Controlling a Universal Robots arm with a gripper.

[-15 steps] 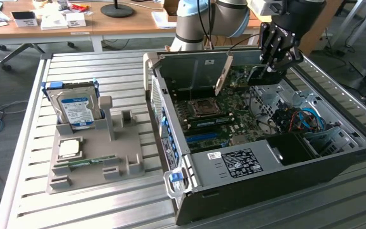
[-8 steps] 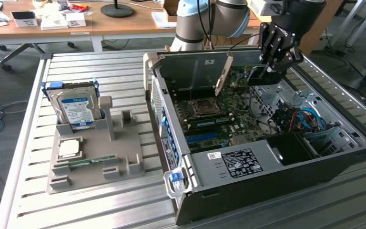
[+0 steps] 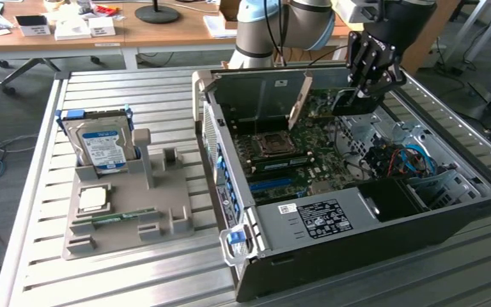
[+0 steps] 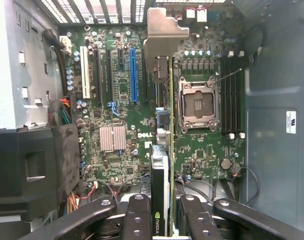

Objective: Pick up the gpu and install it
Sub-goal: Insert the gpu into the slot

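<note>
The gpu [image 4: 161,165] is seen edge-on in the wrist view, a thin dark card with its silver bracket [image 4: 161,35] at the far end. My gripper [image 4: 164,225] is shut on it, with a black finger [image 4: 137,220] on either side. In the exterior view the gripper [image 3: 360,93] hangs over the open computer case [image 3: 357,224] and holds the gpu [image 3: 348,102] upright just above the motherboard [image 3: 314,147]. The card hovers between the blue slot [image 4: 133,75] and the CPU socket [image 4: 196,102]. I cannot tell whether its lower edge touches the board.
A grey parts holder [image 3: 126,211] stands to the exterior view's left of the case, with a hard drive [image 3: 100,144], a CPU chip [image 3: 92,198] and a memory stick [image 3: 122,217]. Inside the case are a silver-grey power supply [image 4: 32,165], cables [image 3: 408,160] and a silver heatsink [image 4: 113,138].
</note>
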